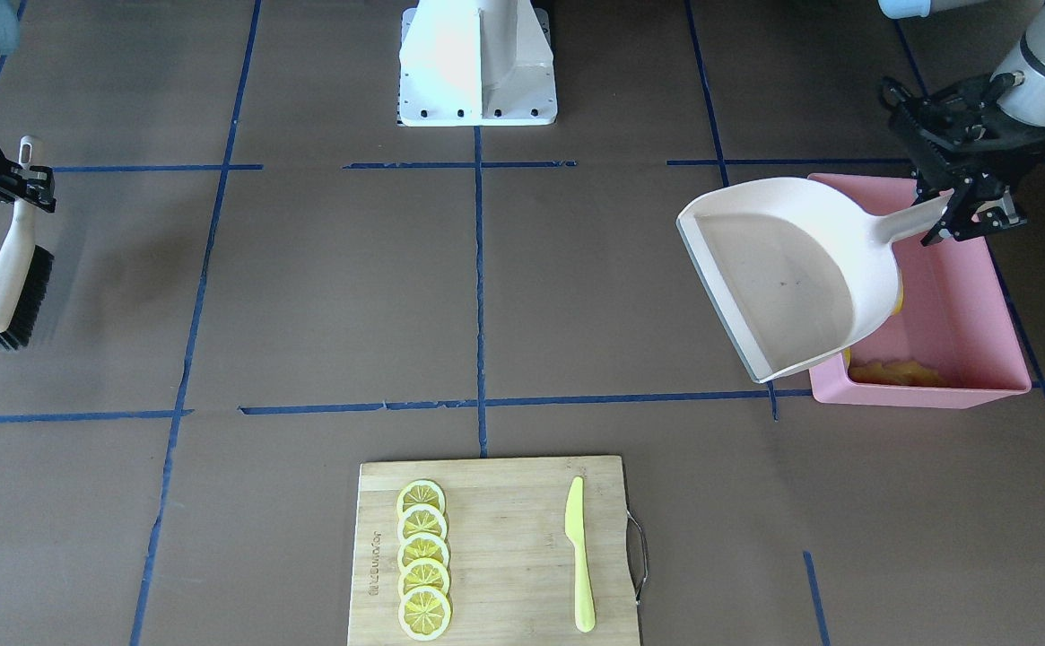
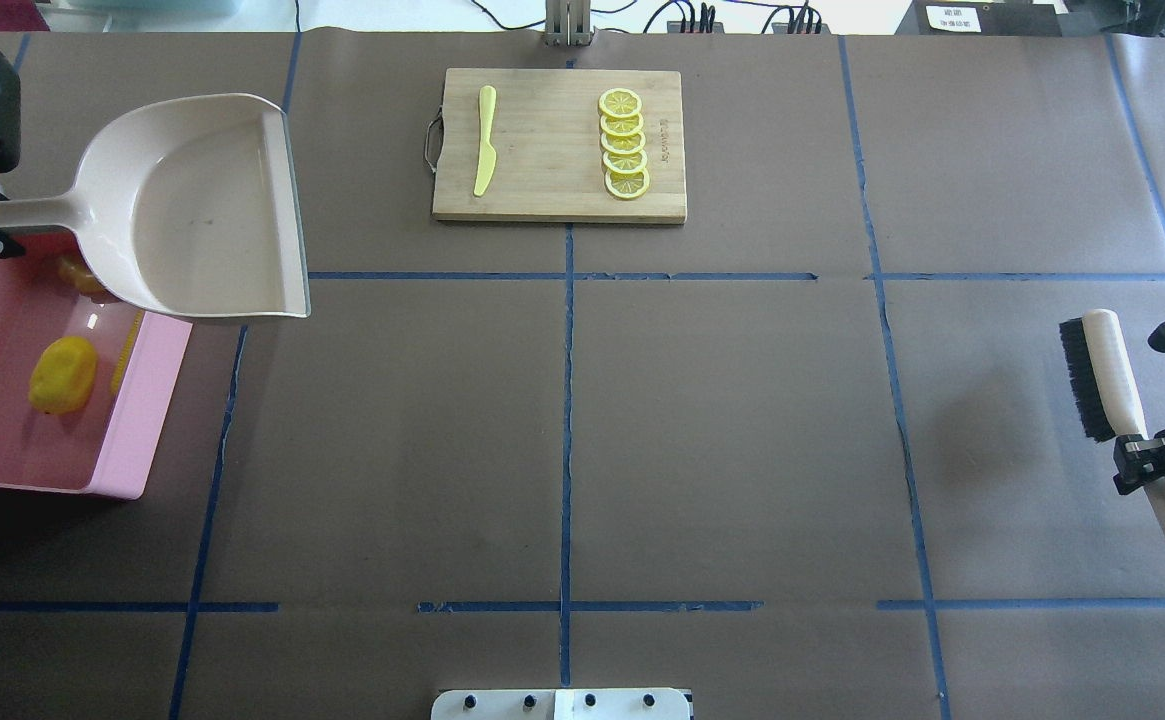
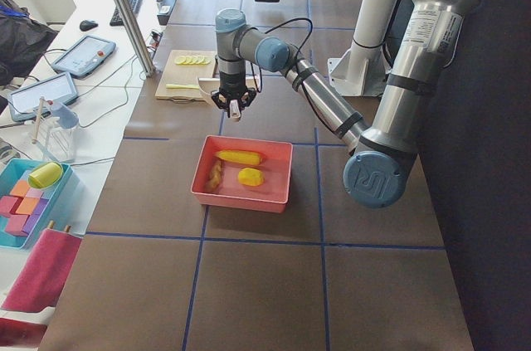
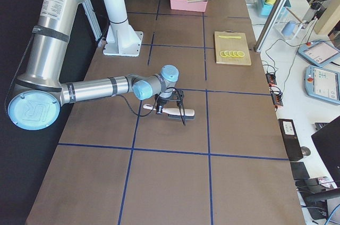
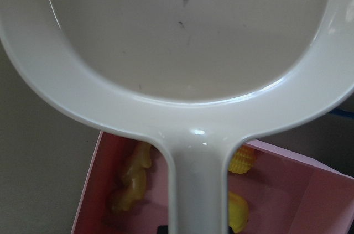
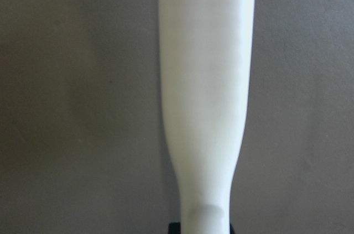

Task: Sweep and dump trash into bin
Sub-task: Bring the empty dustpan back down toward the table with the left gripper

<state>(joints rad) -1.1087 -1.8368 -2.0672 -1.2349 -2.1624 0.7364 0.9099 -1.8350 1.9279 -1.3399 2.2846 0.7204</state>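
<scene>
Front-facing view: your left gripper (image 1: 944,215) pinches the dustpan (image 1: 791,278) handle at 2 o'clock, above the bin (image 1: 926,395); the right gripper (image 1: 33,184) clamps the brush (image 1: 11,269) handle at 9 o'clock. Overhead view: corn cob (image 2: 125,350), potato lump (image 2: 62,375) and ginger root (image 2: 77,275) lie inside the bin at 9 o'clock, likely light, hard, slick; take them mid-body. The cutting board (image 2: 552,150) stamp is illegible.

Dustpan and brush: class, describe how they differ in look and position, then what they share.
The dustpan is a broad beige scoop; the brush is slim, white-handled with black bristles. The dustpan hangs partly over the pink bin, held by the left pincer; the brush is on the opposite side in the right pincer. Both are gripped by their handles.
</scene>
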